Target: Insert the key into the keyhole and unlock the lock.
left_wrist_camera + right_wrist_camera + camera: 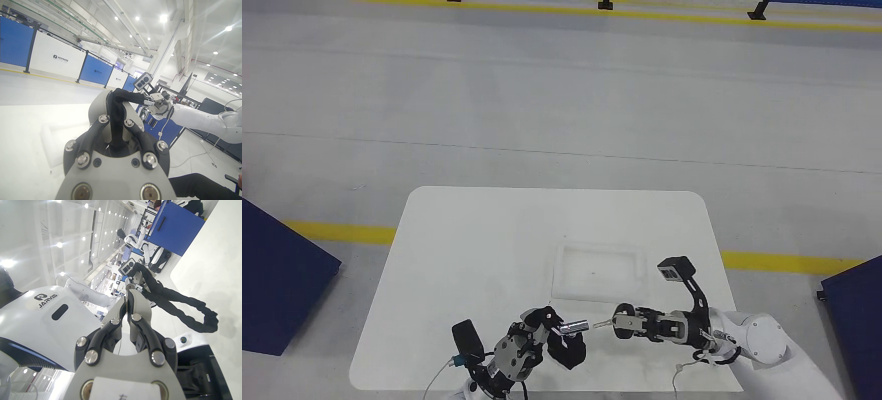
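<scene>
The lock is a black fabric-sleeved cable [567, 352] with a silver metal cylinder [575, 325] at one end. My left gripper [542, 332] is shut on the cable just behind the cylinder, near the table's front edge. In the left wrist view the cable [117, 113] runs between the fingers to the cylinder [149, 102]. My right gripper [622, 323] faces it from the right, shut on the key [128, 300]. The key's blade points at the cylinder [130, 286], just short of it. The cable's loop [189, 306] hangs free beside it.
A shallow white foam tray [597, 270] lies on the white table [462, 260] just beyond both grippers. Blue barriers stand off the table at left [282, 280] and right [857, 300].
</scene>
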Tool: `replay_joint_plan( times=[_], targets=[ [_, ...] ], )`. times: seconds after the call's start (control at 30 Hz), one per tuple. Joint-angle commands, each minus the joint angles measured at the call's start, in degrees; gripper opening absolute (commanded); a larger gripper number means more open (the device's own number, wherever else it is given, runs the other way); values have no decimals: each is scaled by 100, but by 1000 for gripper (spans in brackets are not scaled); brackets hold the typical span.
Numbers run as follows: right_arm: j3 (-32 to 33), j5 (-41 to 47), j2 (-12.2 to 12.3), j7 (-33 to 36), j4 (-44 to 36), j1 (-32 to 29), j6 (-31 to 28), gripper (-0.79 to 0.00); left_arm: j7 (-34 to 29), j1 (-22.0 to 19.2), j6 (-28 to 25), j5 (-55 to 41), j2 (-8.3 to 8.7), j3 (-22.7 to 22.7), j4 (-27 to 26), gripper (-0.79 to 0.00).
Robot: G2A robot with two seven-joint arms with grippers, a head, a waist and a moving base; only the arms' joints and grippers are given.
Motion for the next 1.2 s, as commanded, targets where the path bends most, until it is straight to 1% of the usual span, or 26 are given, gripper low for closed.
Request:
replay_joint_plan(
  times=[0.0, 1.17],
  targets=[
    [-9, -25, -5, 4, -2, 6, 17, -785, 0, 0, 0, 0, 0, 0, 0, -785],
    [-87, -219, -106, -101, -2, 93, 23, -785, 0, 0, 0, 0, 0, 0, 0, -785]
  ],
)
